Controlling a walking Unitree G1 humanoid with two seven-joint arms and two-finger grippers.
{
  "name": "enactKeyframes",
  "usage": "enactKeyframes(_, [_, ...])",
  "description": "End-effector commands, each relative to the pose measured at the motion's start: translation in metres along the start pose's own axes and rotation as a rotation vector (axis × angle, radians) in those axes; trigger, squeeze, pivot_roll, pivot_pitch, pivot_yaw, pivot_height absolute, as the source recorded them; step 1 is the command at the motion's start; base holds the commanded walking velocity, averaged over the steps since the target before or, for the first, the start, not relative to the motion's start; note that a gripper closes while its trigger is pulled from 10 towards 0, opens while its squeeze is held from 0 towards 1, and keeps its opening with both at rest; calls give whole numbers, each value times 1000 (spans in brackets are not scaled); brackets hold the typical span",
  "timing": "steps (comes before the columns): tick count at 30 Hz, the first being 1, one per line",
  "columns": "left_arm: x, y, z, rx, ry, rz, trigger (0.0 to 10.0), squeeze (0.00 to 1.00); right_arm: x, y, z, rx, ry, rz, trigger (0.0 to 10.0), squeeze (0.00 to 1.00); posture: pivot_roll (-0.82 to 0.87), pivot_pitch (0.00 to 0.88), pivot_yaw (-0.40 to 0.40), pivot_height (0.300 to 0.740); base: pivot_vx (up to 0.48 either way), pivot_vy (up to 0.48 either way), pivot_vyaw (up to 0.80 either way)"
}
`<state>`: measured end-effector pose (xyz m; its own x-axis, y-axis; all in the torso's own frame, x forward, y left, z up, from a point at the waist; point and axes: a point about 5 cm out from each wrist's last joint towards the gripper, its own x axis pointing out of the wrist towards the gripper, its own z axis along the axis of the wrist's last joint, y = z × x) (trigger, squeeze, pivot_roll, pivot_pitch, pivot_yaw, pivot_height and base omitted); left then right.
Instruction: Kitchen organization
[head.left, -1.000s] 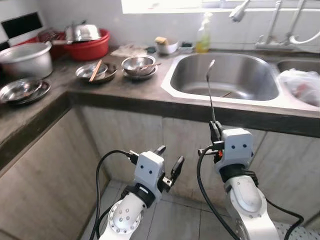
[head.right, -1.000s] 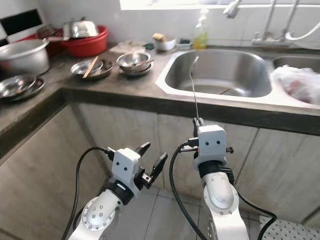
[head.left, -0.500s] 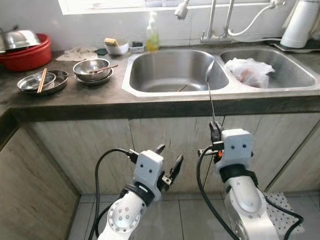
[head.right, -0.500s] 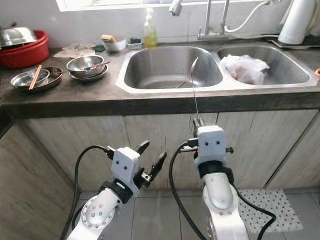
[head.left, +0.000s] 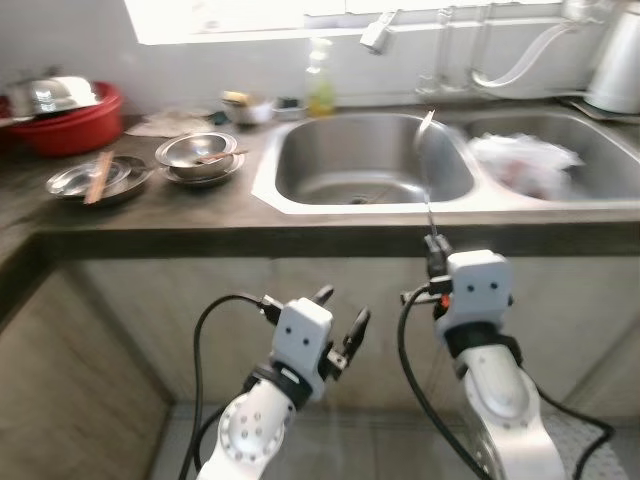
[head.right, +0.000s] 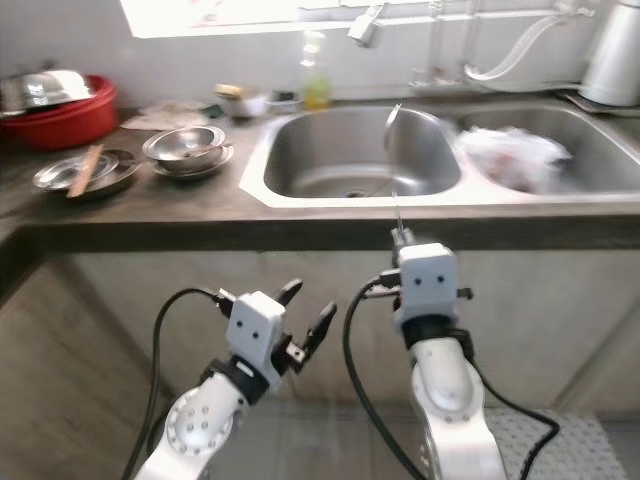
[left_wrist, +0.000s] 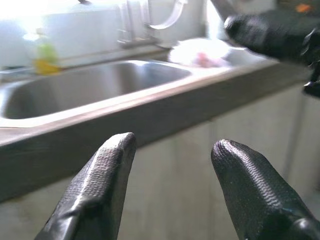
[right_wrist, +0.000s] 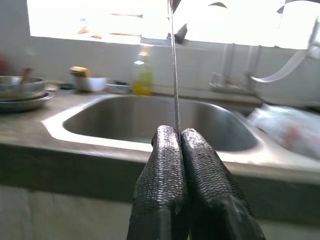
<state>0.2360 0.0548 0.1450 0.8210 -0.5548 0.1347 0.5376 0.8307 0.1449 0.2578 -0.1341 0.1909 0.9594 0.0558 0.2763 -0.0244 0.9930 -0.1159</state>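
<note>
My right gripper (head.left: 432, 246) is held in front of the counter edge, shut on the handle of a long thin metal spoon (head.left: 424, 170) that stands upright with its bowl at the top. In the right wrist view the two pads press together on the spoon handle (right_wrist: 173, 65), with the right gripper (right_wrist: 176, 137) facing the left sink basin (right_wrist: 150, 120). My left gripper (head.left: 340, 312) hangs lower, below the counter, open and holding nothing; in the left wrist view the left gripper (left_wrist: 172, 145) has its fingers spread wide before the cabinet front.
A double steel sink (head.left: 270, 190) sits in the dark counter, with a white plastic bag (head.left: 525, 160) in its right basin. Left of it are steel bowls (head.left: 200, 155), a plate with chopsticks (head.left: 95, 180) and a red basin (head.left: 60, 105). A soap bottle (head.left: 320, 92) stands behind the sink.
The whole picture has swung right, then slightly back left, and is now blurred, so the camera moved. Both grippers keep their pose, and the spoon stays held.
</note>
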Motion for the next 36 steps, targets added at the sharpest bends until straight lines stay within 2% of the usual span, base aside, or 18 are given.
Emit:
enactKeyframes(1, [-2,6,-2,23,6,14,10000,0,6,4,8,9,-46,19,10000,0,85,25,41,740,450,0,0])
enactKeyframes(15, [-1,8,0,29,-2,18,10000,0,22,-4,27,0,-112,59,10000,0,86,36,37,740,455,0,0])
enactKeyframes(26, [3,10,1,32,-7,32,10000,0,61,-37,51,-168,-90,83,10000,0,86,43,31,740,458,0,0])
enactKeyframes(31, [3,11,0,27,-7,40,10000,0,72,-40,57,-226,-77,123,10000,0,84,45,32,740,464,0,0])
enactKeyframes(32, [3,11,0,24,-6,43,10000,0,79,-41,58,-257,-52,159,10000,0,84,44,26,740,364,0,0])
enactKeyframes(36, [3,12,-1,11,0,54,10000,0,90,-40,57,-314,2,224,10000,0,85,48,24,740,0,0,0])
